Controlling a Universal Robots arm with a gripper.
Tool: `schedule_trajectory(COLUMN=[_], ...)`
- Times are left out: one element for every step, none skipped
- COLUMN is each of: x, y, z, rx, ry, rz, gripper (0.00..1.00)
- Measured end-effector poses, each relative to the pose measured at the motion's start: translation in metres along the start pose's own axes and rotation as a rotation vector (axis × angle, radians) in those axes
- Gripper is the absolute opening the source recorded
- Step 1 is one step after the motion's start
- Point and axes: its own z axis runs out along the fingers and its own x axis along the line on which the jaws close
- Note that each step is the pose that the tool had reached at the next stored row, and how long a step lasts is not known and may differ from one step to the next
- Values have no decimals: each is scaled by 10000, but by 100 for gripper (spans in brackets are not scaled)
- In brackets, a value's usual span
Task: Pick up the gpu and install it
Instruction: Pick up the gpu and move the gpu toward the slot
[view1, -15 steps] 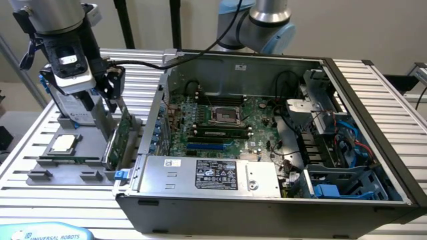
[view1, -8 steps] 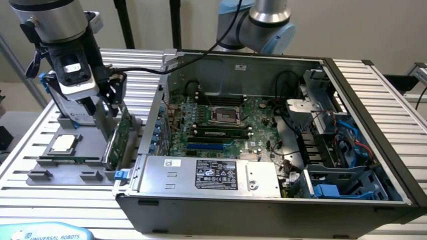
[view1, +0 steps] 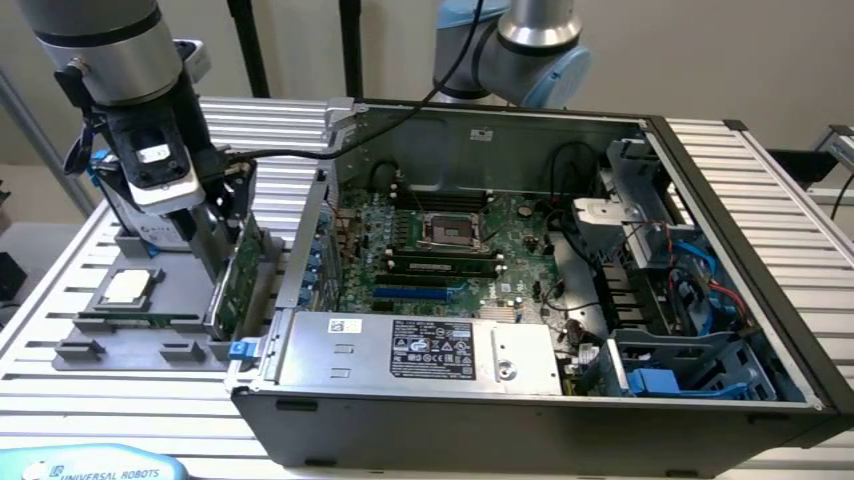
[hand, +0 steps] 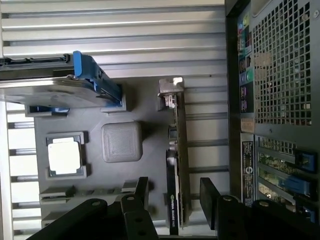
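Currently, the gpu is being straddled edge-on in the grey tray beside the computer case by the wide-open gripper, while "UNIVERSAL ROBOTS" is being shown on a teal housing.

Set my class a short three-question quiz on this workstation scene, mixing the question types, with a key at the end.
1. True or false: the gripper is shut on the gpu.
2. Where is the gpu? A. standing on edge in the grey tray beside the computer case; B. seated in a slot inside the case; C. lifted clear of the tray.
3. Name the part on the tray that has blue rails.
Key: 1 false, the open fingers stand either side of the card, apart from it; 2 A; 3 the hard drive.
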Motion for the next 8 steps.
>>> schedule_trajectory(x=[1, 1, 2, 2, 3, 3, 4, 4], y=[-1, -2, -3, -4, -5, -6, -6, -7], z=[18, 36, 54, 72, 90, 109, 127, 146], rx=[1, 0, -1, -1, -1, -1, -2, -3], ry=[1, 0, -3, -6, -12, -20, -31, -43], rz=[-9, -17, -22, -27, -31, -34, -36, -37], gripper=[54, 54, 54, 54, 54, 54, 54, 54])
